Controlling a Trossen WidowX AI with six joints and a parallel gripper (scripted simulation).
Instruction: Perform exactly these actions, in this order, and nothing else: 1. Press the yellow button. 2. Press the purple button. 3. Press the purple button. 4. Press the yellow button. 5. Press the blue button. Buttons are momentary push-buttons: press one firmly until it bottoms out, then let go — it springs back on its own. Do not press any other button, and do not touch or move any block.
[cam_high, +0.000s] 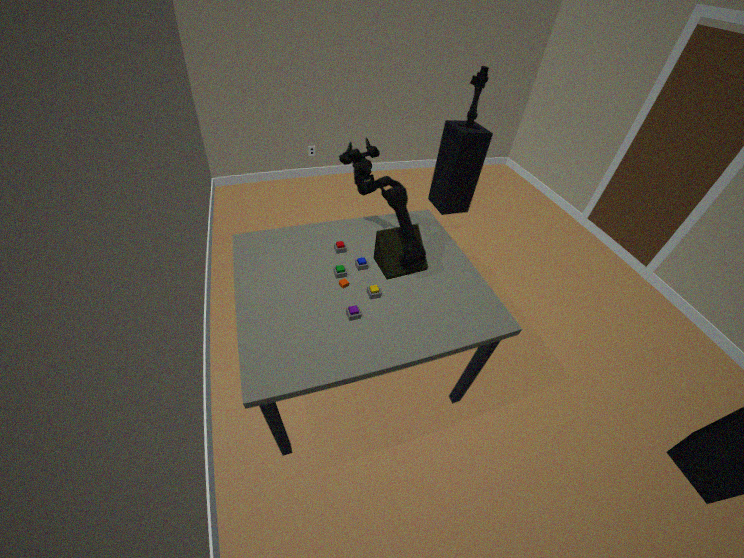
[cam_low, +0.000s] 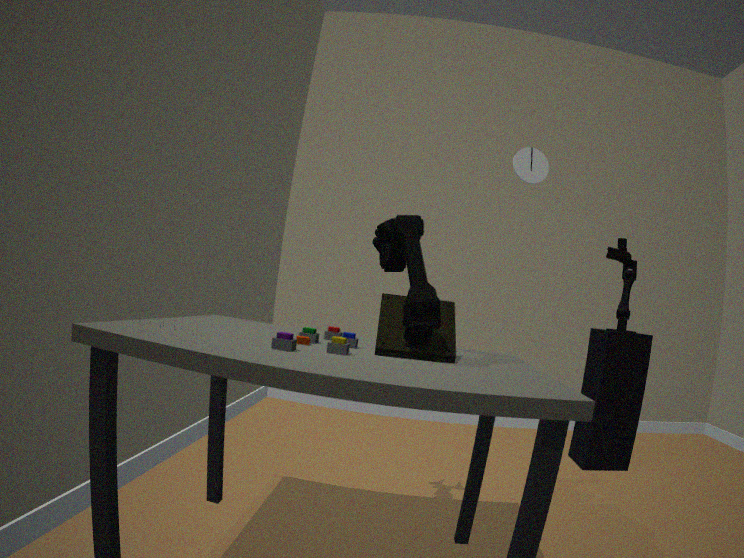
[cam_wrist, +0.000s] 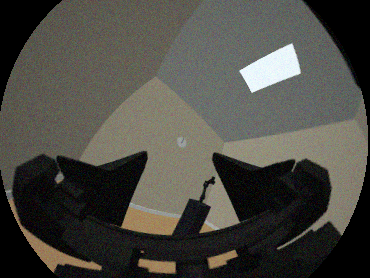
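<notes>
We are holding the gripper (cam_high: 359, 147) high above the bench (cam_high: 288, 354), fingers released and grasping nothing, pointing up toward the walls, while the yellow button (cam_high: 374, 289) is sitting far below, forward of the arm's base beside the purple button (cam_high: 353, 310).

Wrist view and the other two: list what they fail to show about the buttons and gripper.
- Wrist view: table and every button out of frame; the open gripper faces wall and ceiling.
- Exterior view: blue button partly hidden behind the yellow button; gripper fingers merge into the dark arm.
- Top view: buttons such as the purple button are too small to show pressed depth.
</notes>
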